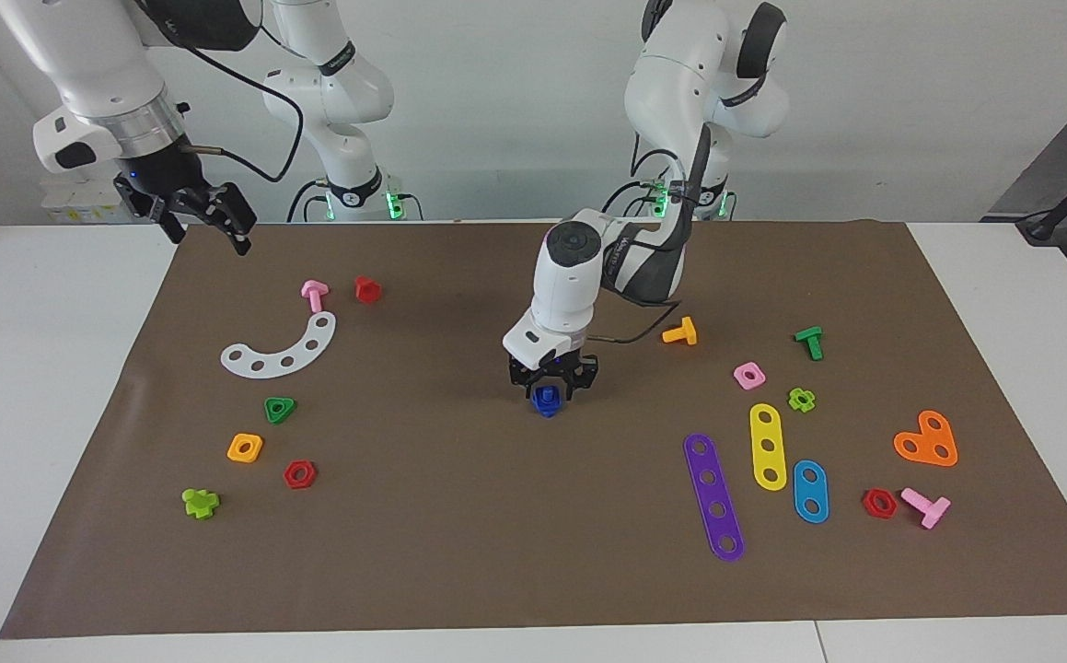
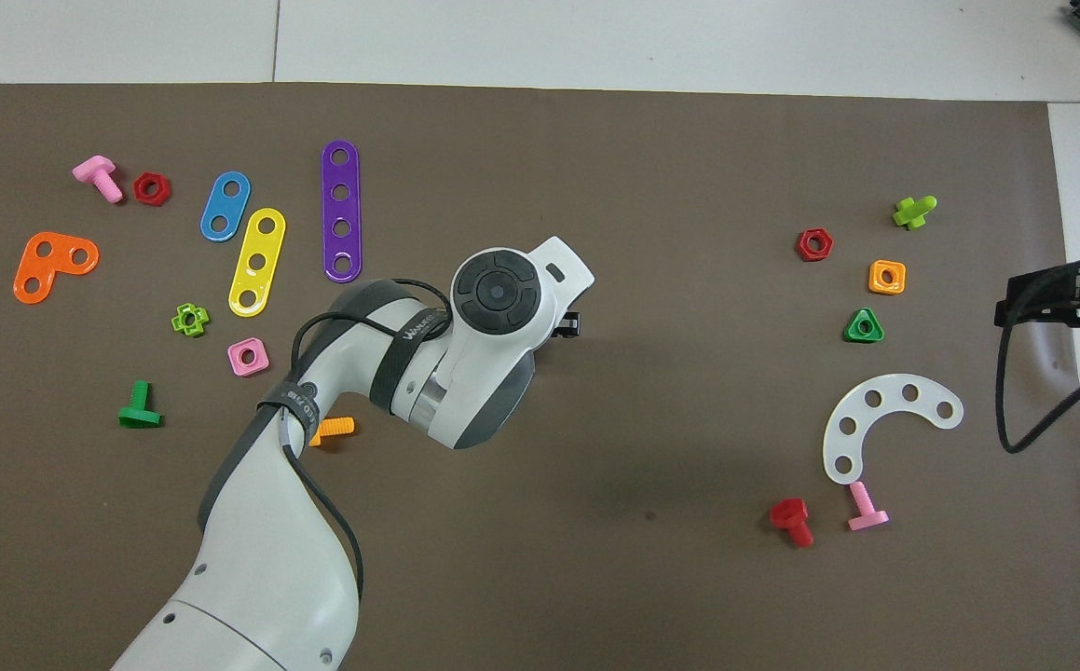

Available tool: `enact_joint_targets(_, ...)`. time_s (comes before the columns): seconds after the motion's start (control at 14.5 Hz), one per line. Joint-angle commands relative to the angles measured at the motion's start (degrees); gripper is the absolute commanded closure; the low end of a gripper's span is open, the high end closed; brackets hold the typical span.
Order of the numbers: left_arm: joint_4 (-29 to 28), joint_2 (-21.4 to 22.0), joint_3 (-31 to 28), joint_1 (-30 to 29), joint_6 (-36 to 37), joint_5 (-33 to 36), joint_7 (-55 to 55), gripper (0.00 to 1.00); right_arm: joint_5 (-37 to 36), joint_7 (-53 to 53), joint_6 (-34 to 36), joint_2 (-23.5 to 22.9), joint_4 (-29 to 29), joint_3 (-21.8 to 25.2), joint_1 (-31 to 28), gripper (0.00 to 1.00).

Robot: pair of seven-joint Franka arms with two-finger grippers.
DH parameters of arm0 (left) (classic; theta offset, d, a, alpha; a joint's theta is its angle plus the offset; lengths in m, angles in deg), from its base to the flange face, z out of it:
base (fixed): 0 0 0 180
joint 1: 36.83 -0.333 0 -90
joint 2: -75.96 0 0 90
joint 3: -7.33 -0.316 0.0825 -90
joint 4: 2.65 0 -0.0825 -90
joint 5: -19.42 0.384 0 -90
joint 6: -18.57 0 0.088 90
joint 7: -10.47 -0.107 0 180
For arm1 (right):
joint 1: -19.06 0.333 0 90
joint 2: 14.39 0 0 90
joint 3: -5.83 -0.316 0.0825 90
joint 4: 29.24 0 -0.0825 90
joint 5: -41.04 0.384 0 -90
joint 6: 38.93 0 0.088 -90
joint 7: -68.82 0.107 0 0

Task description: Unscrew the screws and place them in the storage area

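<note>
The dark blue screw (image 1: 547, 402) is between the fingers of my left gripper (image 1: 551, 391), low over the middle of the brown mat (image 1: 459, 534). The gripper points straight down and is still closing on it. I cannot tell whether the screw touches the mat. In the overhead view the left hand (image 2: 502, 298) hides the screw. My right gripper (image 1: 208, 221) hangs open and empty, raised over the mat's edge at the right arm's end. It also shows in the overhead view (image 2: 1061, 303), where the arm waits.
Toward the right arm's end lie a white curved strip (image 1: 280, 350), a pink bolt (image 1: 314, 295), a red bolt (image 1: 367, 289) and several nuts. Toward the left arm's end lie purple (image 1: 713, 497), yellow (image 1: 768, 447) and blue (image 1: 810, 491) strips, an orange bolt (image 1: 680, 332) and more bolts.
</note>
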Motion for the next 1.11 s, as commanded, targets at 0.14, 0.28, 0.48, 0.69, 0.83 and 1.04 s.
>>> enact_joint_targets(0.14, -0.7, -0.9, -1.0, 1.2, -1.6, 1.3, 0.1, 0.31, 1.1, -1.5, 0.5, 0.9, 0.6, 0.3, 0.0, 0.0)
enact_joint_targets(0.28, -0.4, -1.0, -1.0, 1.2, -1.4, 1.3, 0.1, 0.34, 1.1, -1.5, 0.5, 0.9, 0.6, 0.3, 0.0, 0.0)
enact_joint_targets(0.48, -0.1, -1.2, -1.0, 1.2, -0.9, 1.2, 0.1, 0.36, 1.1, -1.5, 0.5, 0.9, 0.6, 0.3, 0.0, 0.0)
enact_joint_targets(0.69, 0.0, -1.2, -1.0, 1.2, -0.7, 1.2, 0.1, 0.42, 1.1, -1.5, 0.5, 0.9, 0.6, 0.3, 0.0, 0.0)
enact_joint_targets(0.83, -0.1, -1.2, -1.0, 1.2, -0.5, 1.2, 0.0, 0.48, 1.1, -1.5, 0.5, 0.9, 0.6, 0.3, 0.0, 0.0)
enact_joint_targets(1.04, 0.1, -1.2, -1.0, 1.1, 0.1, 1.2, 0.0, 0.53, 1.1, -1.5, 0.5, 0.9, 0.6, 0.3, 0.0, 0.0)
